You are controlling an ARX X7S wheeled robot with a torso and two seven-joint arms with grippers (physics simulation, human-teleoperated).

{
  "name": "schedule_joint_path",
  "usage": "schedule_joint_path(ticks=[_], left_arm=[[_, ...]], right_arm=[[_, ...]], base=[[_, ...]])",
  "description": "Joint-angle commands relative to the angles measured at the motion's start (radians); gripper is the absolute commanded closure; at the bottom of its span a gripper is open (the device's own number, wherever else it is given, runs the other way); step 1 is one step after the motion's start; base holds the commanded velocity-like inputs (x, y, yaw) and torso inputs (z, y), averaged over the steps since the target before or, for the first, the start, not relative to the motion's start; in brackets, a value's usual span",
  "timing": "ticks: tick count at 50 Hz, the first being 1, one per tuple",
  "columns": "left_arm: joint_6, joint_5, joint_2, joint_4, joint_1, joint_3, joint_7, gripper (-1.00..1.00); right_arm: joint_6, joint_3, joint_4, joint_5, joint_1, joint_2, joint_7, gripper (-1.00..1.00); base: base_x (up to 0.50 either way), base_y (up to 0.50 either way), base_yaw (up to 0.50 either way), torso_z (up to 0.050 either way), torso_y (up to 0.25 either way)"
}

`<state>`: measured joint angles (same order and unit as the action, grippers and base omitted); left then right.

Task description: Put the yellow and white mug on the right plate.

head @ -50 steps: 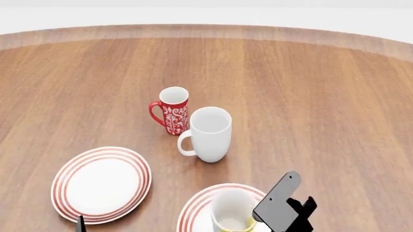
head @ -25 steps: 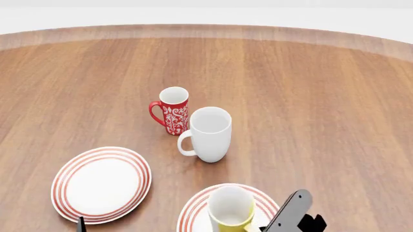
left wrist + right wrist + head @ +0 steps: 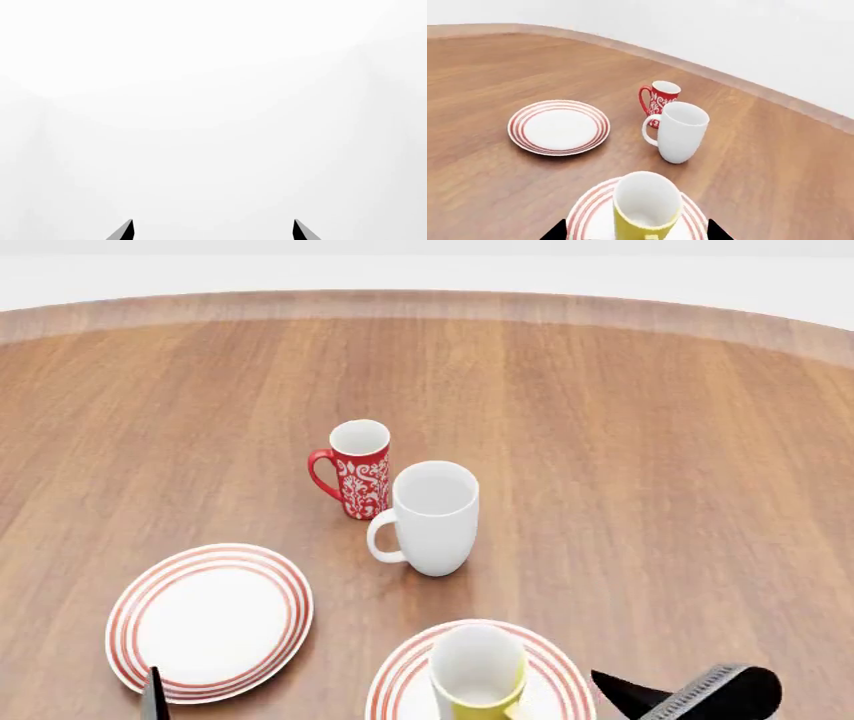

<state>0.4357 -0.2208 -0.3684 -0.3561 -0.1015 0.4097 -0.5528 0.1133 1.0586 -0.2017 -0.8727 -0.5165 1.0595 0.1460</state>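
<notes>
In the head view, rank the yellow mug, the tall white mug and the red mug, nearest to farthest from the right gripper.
1. Yellow and white mug, on the right plate beside the right gripper.
2. Tall white mug, mid-table.
3. Red mug, just beyond it.

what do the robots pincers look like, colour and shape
Little shows. The right pincer is matte black with grey faces and a ribbed strip along one edge; its tips taper to dark points. The left pincer shows two black, grey-sided pointed tips. No cables or markings visible.

Yellow and white mug point(image 3: 646, 210) stands upright on right plate point(image 3: 588, 215), apparently untouched.
</notes>
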Motion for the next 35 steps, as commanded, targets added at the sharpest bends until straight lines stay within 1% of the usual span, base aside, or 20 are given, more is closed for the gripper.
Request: schedule_joint_path(ticks=[1, 2, 4, 6, 7, 8, 9, 11, 12, 13, 14, 15, 18, 19, 20, 23, 25, 31, 35], left_arm=[[-0.017, 0.037, 0.009, 0.010, 0.023, -0.057, 0.017, -1.00], [-0.010, 0.041, 0.004, 0.011, 0.024, -0.064, 0.013, -1.00], [-0.001, 0.060, -0.012, 0.014, 0.028, -0.085, 0.009, -1.00], [0.012, 0.066, -0.024, 0.016, 0.024, -0.102, 0.001, -1.00], [0.040, 0.052, -0.033, 0.021, 0.017, -0.118, -0.015, -1.00], [0.060, 0.047, -0.048, 0.031, 0.009, -0.133, -0.023, -1.00], [0.073, 0.037, -0.053, 0.037, 0.007, -0.139, -0.029, -1.00], [0.119, 0.006, -0.077, 0.072, -0.008, -0.178, -0.062, -1.00], [0.134, 0.001, -0.082, 0.082, -0.012, -0.188, -0.072, -1.00], [0.175, -0.007, -0.093, 0.117, -0.022, -0.217, -0.104, -1.00], [0.185, -0.035, -0.096, 0.135, -0.027, -0.233, -0.122, -1.00], [0.228, -0.049, -0.105, 0.178, -0.027, -0.254, -0.153, -1.00], [0.230, -0.049, -0.105, 0.180, -0.027, -0.254, -0.155, -1.00], [0.199, 0.041, -0.125, 0.213, 0.003, -0.345, -0.197, -1.00], [0.193, 0.070, -0.136, 0.209, 0.014, -0.373, -0.207, -1.00], [0.171, 0.068, -0.162, 0.162, 0.036, -0.469, -0.248, -1.00], [0.154, 0.068, -0.177, 0.130, 0.050, -0.525, -0.267, -1.00], [0.082, 0.078, -0.200, 0.050, 0.070, -0.622, -0.290, -1.00], [0.042, 0.096, -0.212, 0.012, 0.082, -0.657, -0.291, -1.00]], right_arm=[[0.421, -0.178, 0.073, 0.077, 0.195, -0.101, 0.302, -1.00], [0.464, -0.193, 0.078, 0.074, 0.214, -0.113, 0.316, -1.00], [0.564, -0.237, 0.124, 0.138, 0.246, -0.153, 0.366, -1.00], [0.612, -0.265, 0.149, 0.184, 0.263, -0.175, 0.405, -1.00], [0.646, -0.279, 0.160, 0.176, 0.275, -0.189, 0.413, -1.00], [0.699, -0.310, 0.194, 0.212, 0.293, -0.218, 0.448, -1.00], [0.719, -0.321, 0.205, 0.234, 0.300, -0.227, 0.456, -1.00], [0.814, -0.402, 0.248, 0.336, 0.334, -0.269, 0.536, -1.00], [0.835, -0.434, 0.262, 0.374, 0.345, -0.283, 0.570, -1.00], [0.852, -0.495, 0.294, 0.448, 0.363, -0.314, 0.639, -1.00], [0.867, -0.495, 0.306, 0.426, 0.363, -0.321, 0.632, -1.00], [0.872, -0.546, 0.336, 0.509, 0.368, -0.344, 0.680, -1.00], [0.870, -0.550, 0.335, 0.510, 0.370, -0.347, 0.677, -1.00], [0.886, -0.693, 0.331, 0.660, 0.391, -0.379, 0.785, -1.00], [0.869, -0.725, 0.314, 0.693, 0.396, -0.381, 0.815, -1.00], [0.825, -0.821, 0.276, 0.719, 0.378, -0.377, 0.887, -1.00], [0.800, -0.868, 0.250, 0.700, 0.352, -0.365, 0.918, -1.00], [0.771, -0.941, 0.190, 0.728, 0.347, -0.345, 0.958, -1.00], [0.780, -0.947, 0.203, 0.727, 0.340, -0.352, 0.959, -1.00]], base=[[0.00, 0.00, 0.00, 0.000, 0.000], [0.00, 0.00, 0.00, 0.000, 0.000], [0.00, 0.00, 0.00, 0.000, 0.000], [0.00, 0.00, 0.00, 0.000, 0.000], [0.00, 0.00, 0.00, 0.000, 0.000], [0.00, 0.00, 0.00, 0.000, 0.000], [0.00, 0.00, 0.00, 0.000, 0.000], [0.00, 0.00, 0.00, 0.000, 0.000], [0.00, 0.00, 0.00, 0.000, 0.000], [0.00, 0.00, 0.00, 0.000, 0.000], [0.00, 0.00, 0.00, 0.000, 0.000], [0.00, 0.00, 0.00, 0.000, 0.000], [0.00, 0.00, 0.00, 0.000, 0.000], [0.00, 0.00, 0.00, 0.000, 0.000], [0.00, 0.00, 0.00, 0.000, 0.000], [0.00, 0.00, 0.00, 0.000, 0.000], [0.00, 0.00, 0.00, 0.000, 0.000], [0.00, 0.00, 0.00, 0.000, 0.000], [0.00, 0.00, 0.00, 0.000, 0.000]])
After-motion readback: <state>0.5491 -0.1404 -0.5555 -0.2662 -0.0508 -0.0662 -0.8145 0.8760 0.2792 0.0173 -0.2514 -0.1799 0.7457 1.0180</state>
